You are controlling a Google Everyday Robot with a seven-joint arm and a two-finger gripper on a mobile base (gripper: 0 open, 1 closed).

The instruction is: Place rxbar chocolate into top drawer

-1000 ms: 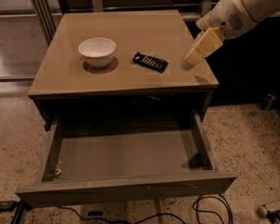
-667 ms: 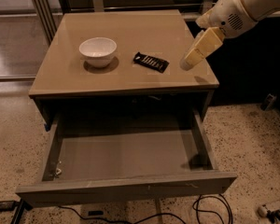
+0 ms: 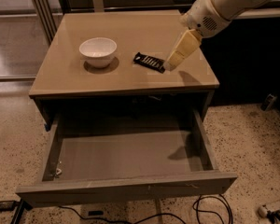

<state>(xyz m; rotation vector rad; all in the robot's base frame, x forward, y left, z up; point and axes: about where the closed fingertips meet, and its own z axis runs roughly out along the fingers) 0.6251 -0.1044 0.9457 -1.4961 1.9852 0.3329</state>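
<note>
The rxbar chocolate (image 3: 149, 62) is a small flat black bar with white lettering lines, lying on the tan tabletop (image 3: 130, 31) right of centre. My gripper (image 3: 171, 65) hangs from the white arm at the upper right, its cream fingers pointing down and left, with the tip well above the table, near the bar's right end. The top drawer (image 3: 126, 155) stands pulled wide open below the tabletop, its plain grey bottom bare and its flat front panel (image 3: 126, 188) nearest the camera.
A white bowl (image 3: 98, 51) stands on the tabletop left of the bar. Cables (image 3: 210, 209) and a power strip (image 3: 273, 208) lie on the speckled floor by the drawer front. Metal rails (image 3: 42, 13) rise at the back left.
My gripper has moved left and down across the tabletop, from beyond the bar's right side to high above its right end. The bar, bowl and drawer have not moved.
</note>
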